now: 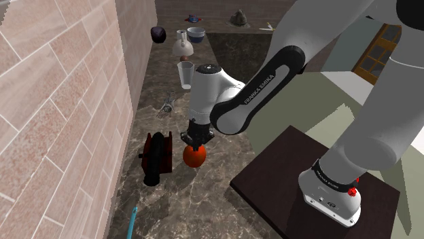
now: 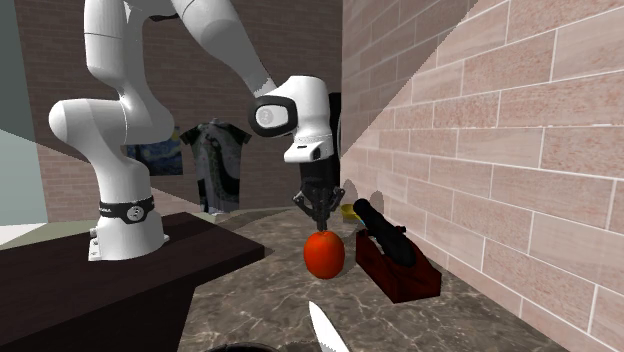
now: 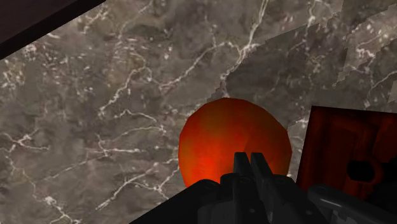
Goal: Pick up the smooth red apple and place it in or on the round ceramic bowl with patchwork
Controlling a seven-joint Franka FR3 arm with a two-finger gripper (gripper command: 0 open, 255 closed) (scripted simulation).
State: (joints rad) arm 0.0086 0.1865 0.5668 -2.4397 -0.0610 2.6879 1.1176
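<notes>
The red apple (image 1: 193,157) (image 2: 323,254) (image 3: 216,143) rests on the dark marble counter (image 1: 204,204), next to a red-based model cannon. My black gripper (image 1: 196,143) (image 2: 321,221) (image 3: 252,167) hangs straight down over the apple's top. Its fingertips meet at or just above the apple's crown and clasp nothing. The round bowl (image 1: 196,32), bluish with a pale rim, stands far off at the back end of the counter in the shoulder view.
A black cannon on a red base (image 1: 155,158) (image 2: 394,256) (image 3: 347,153) lies between the apple and the brick wall (image 1: 61,102). A glass (image 1: 185,75), a white jug (image 1: 181,45), a dark purple object (image 1: 158,34) and small metal pieces (image 1: 166,105) stand behind the apple in the shoulder view. My stand (image 1: 306,176) borders the counter.
</notes>
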